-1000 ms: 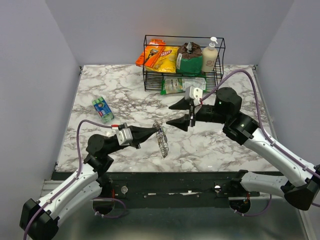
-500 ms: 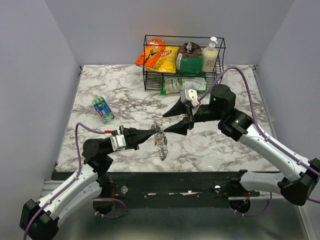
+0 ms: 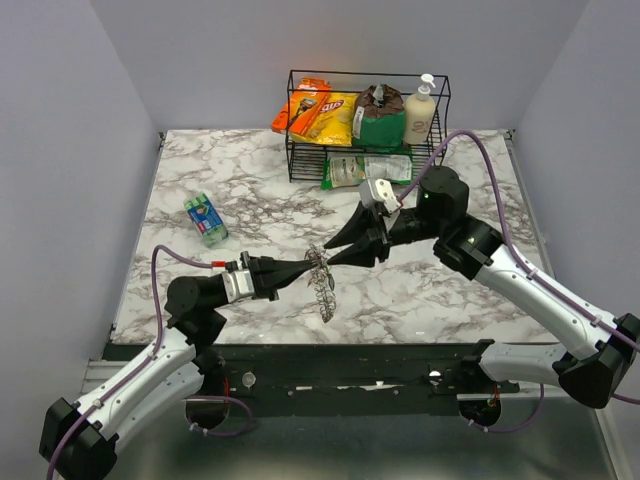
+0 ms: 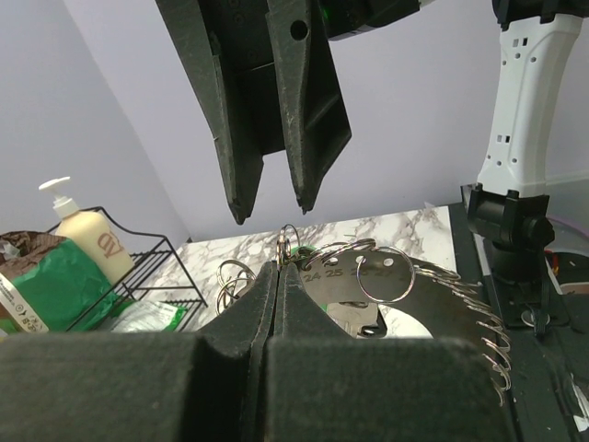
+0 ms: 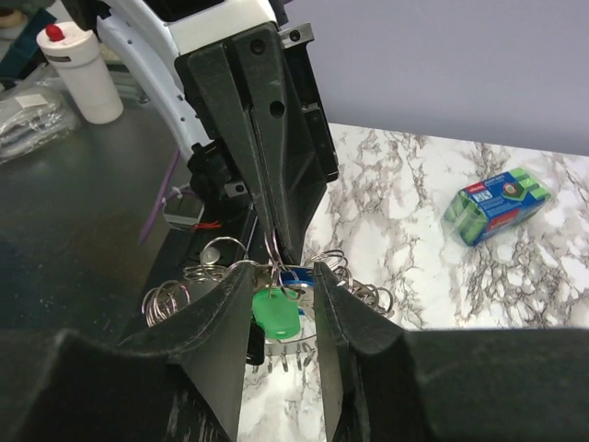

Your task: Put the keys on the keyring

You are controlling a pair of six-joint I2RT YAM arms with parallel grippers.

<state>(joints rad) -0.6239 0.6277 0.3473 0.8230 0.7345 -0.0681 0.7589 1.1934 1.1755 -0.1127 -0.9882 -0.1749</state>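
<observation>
Two claws are brought tip to tip at the keyring (image 3: pixel 322 282), which is held in the air well above the counter (image 3: pixel 420 290). The left claw (image 3: pixel 306 266) is shut tight on the coil's upper rim, so the ring is hung below and just ahead of its tips. The right claw (image 5: pixel 281 272) is held partly open with nothing gripped, and its tips are set just above that same rim. In the right wrist view a green key (image 5: pixel 274 313) is seen in the gap between the right fingers, its head lying below the tips. Whether it is already threaded cannot be told. The right claw is judged the nearer one, needing only to be lowered and closed.
</observation>
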